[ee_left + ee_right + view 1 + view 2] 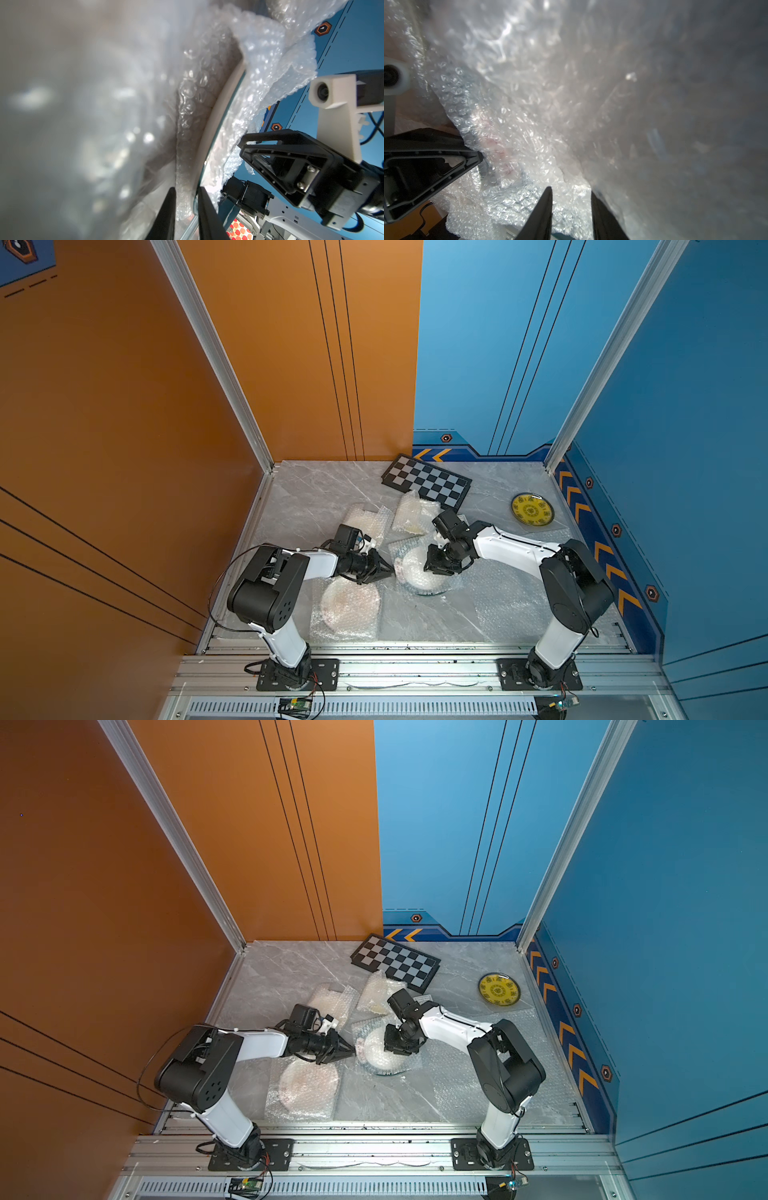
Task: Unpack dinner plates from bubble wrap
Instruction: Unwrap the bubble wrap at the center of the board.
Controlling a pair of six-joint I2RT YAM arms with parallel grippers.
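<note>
Bubble wrap (413,578), round a plate (220,108), lies between both: your left end effector (186,188) pinches it at the rim, right end effector (571,189) is part open over it, probably to peel.

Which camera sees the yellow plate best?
Both top views: the yellow plate shows whole and unwrapped, lying flat on the table. Neither wrist view shows it; they mostly show bubble wrap up close.
</note>
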